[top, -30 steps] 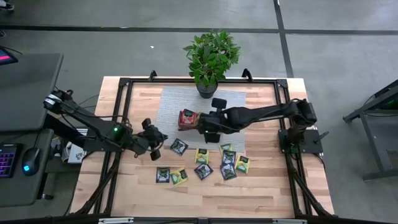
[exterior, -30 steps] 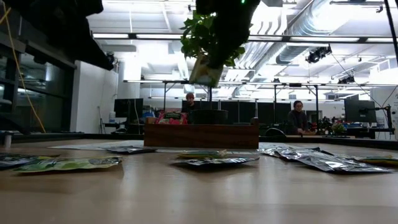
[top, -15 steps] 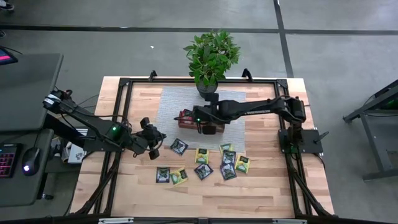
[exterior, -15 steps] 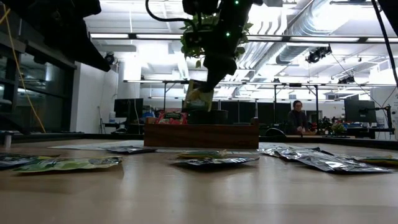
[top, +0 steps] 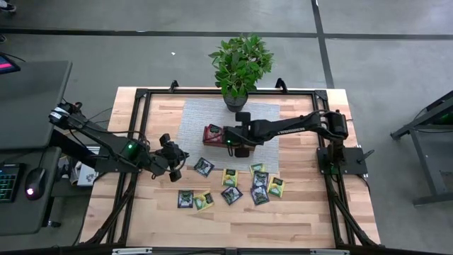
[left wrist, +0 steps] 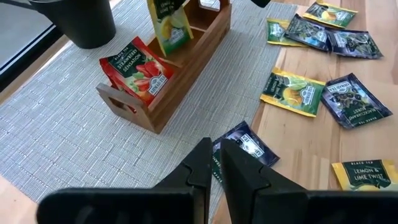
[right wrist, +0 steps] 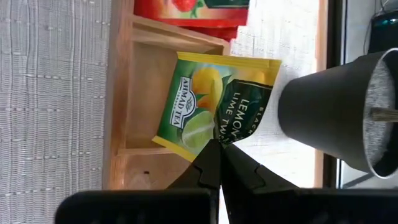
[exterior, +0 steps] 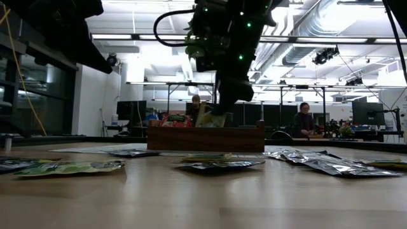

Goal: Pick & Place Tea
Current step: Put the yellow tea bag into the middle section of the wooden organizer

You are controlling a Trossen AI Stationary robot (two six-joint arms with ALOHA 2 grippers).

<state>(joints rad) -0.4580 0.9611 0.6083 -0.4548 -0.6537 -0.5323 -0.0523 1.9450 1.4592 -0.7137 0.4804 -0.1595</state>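
Now I've brought the right gripper [right wrist: 216, 151], pinching the yellow-green lemon-lime tea sachet [right wrist: 214, 107], down into the brown wooden tray's [right wrist: 127, 93] middle compartment; release comes next. Left gripper [left wrist: 214, 163] waits clenched, empty.

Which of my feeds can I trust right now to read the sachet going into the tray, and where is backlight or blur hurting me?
Right wrist view: lemon-lime sachet evenly lit, label legible, over the tray. Left wrist view: sharp; strawberry sachets readable. Low view: right gripper silhouetted against bright ceiling lights, foreground sachets soft. High view: even light, labels too small to read.
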